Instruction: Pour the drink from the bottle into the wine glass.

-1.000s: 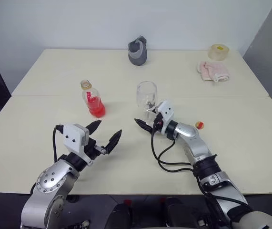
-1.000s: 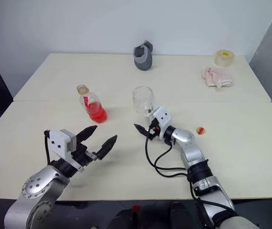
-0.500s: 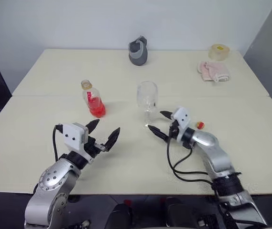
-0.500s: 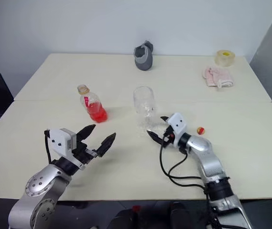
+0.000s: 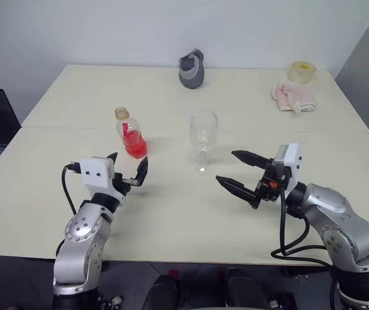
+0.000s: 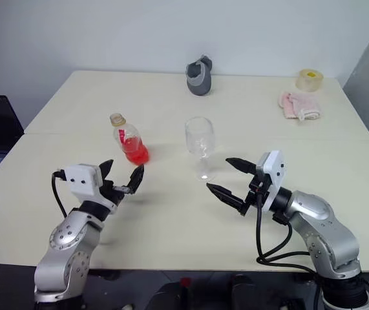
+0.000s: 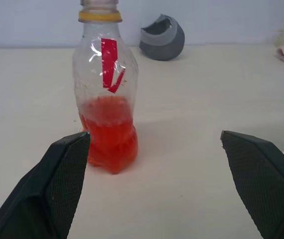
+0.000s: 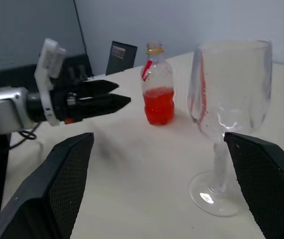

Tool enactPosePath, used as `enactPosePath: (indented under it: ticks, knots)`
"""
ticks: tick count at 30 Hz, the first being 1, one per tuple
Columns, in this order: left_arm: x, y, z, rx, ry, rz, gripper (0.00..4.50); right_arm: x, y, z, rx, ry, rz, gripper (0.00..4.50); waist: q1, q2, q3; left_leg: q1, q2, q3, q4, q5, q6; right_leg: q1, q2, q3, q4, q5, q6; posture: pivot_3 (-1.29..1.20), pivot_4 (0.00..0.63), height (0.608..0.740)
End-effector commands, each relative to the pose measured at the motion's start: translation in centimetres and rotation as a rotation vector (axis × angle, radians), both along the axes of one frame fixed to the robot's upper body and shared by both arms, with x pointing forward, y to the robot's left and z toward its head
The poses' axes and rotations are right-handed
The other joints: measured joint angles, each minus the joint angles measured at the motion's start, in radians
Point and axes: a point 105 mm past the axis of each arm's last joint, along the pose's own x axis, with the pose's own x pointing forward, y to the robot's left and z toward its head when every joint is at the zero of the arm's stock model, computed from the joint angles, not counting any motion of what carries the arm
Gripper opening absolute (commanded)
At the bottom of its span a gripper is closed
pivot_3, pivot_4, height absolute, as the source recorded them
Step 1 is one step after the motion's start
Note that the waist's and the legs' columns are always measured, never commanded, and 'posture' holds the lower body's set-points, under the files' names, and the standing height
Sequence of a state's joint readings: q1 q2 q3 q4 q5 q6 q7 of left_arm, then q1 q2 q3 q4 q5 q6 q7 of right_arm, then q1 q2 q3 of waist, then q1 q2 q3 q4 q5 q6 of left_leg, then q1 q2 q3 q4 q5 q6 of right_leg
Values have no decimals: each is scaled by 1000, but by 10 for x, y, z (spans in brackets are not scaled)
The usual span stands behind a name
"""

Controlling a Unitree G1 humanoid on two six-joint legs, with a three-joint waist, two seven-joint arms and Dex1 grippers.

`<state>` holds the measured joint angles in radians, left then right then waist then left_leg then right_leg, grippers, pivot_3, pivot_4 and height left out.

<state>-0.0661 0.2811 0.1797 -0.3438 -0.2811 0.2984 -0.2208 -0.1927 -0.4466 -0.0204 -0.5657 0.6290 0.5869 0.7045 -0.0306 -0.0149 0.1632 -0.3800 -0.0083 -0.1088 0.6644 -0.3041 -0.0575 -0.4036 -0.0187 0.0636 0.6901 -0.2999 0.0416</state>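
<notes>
Bottle (image 5: 128, 134) looks light, thin-walled and squashable, so take its rounded body gently. Left tool (image 5: 127, 171), fingers apart, sits just near of it; right tool (image 5: 242, 173) gapes empty beside the fragile wine glass (image 5: 203, 139).

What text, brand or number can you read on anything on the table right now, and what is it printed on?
No readable text anywhere.
Bottle: a red label mark, no letters legible on it.
Wine glass: no markings.
Tape roll, pink cloth and grey object at the far side of the table: too small to tell any print.
</notes>
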Motion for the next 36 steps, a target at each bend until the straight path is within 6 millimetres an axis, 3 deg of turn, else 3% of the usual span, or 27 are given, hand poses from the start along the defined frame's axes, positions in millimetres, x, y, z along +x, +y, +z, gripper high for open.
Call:
enactPosePath:
  ticks: [1, 10, 30, 36]
  knots:
    - [4, 6, 8, 8, -51, 43, 4500, -5, -1, 16, 13, -61, 5, 4481, -1, 0, 0, 0, 0, 0, 0, 0, 0, 0, 0, 0, 0, 0, 0, 0, 150, 740]
    - [16, 14, 0, 5, -38, 64, 4500, 10, -5, 16, 3, -84, -80, 4481, 0, -1, 0, 0, 0, 0, 0, 0, 0, 0, 0, 0, 0, 0, 0, 0, 150, 740]
    - [56, 21, -5, 2, -61, 92, 4500, -7, 1, 19, 13, -89, 21, 4481, 0, -1, -1, 0, 0, 0, 0, 0, -1, 0, 0, -1, 0, 0, 0, 0, 150, 740]
    - [64, 18, -9, 1, -52, 55, 4500, -1, -3, 18, 9, -87, -19, 4481, -1, -1, -1, 0, 0, 0, 0, 1, -2, 0, 0, -1, 0, 0, 0, 0, 150, 740]
